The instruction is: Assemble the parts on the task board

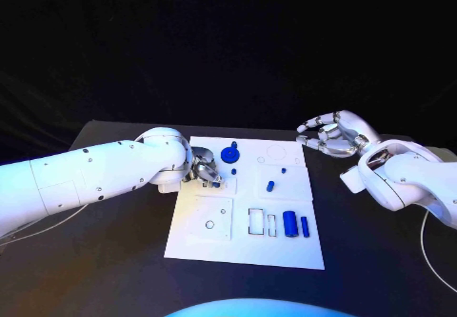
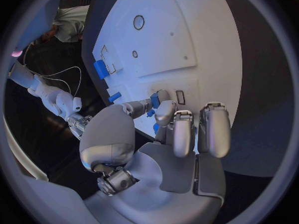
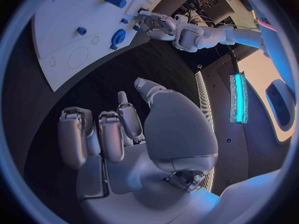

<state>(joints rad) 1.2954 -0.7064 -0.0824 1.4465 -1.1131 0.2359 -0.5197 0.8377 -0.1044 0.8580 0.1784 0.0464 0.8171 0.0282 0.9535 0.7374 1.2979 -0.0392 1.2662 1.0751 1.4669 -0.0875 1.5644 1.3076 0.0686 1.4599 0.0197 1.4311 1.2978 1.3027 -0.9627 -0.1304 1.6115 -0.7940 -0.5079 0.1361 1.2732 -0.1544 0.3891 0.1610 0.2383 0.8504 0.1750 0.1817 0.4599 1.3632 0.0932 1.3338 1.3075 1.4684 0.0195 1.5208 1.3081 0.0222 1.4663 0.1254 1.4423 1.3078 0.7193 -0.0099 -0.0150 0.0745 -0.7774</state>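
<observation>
- The task board [image 1: 246,254] is a white plate lying flat in the middle of the dark surface [image 1: 105,264]. I use it as the landmark for all places below.
- The left robot hand [image 1: 205,168] is over the left edge of the task board, in its far half. Its fingers are bent down toward the plate.
- In the left wrist view, the fingertips [image 2: 163,109] of this robot hand are together around a small blue part [image 2: 154,100], just at the plate. It seems to pinch this part, but the contact itself is partly hidden.
- The right robot hand [image 1: 329,135] is in the air beside the far right corner of the task board, apart from it. Its fingers are curled but spread, and it grasps nothing.
- A round blue part [image 1: 230,155] with a short peg on it stands in the far part of the task board, just beside the left robot hand.
- A small blue peg [image 1: 271,185] is near the middle of the task board.
- Two blue cylinders [image 1: 296,226] lie side by side in the near right part of the task board, beside a rectangular slot [image 1: 257,221].
- A round hole [image 1: 209,225] is in the near left part of the task board.
</observation>
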